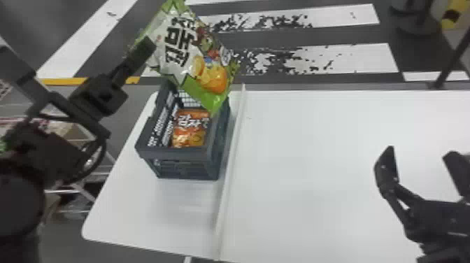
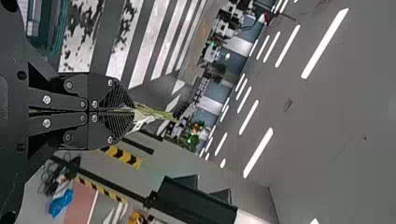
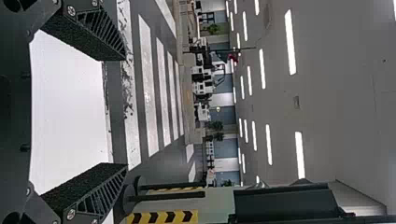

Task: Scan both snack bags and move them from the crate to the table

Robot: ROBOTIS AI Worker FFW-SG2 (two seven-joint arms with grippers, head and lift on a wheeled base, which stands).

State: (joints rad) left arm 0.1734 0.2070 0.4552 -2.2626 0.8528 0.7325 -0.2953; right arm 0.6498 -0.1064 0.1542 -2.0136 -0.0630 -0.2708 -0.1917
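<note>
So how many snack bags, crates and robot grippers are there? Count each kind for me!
Snack bags: 2 (green bag, orange bag)
Crates: 1 (dark crate)
Grippers: 2 (left gripper, right gripper)
Total: 5

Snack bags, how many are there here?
2. The green-and-white snack bag is held up in the left gripper; the orange snack bag is inside the dark crate. Another could be hidden beneath the orange one.
</note>
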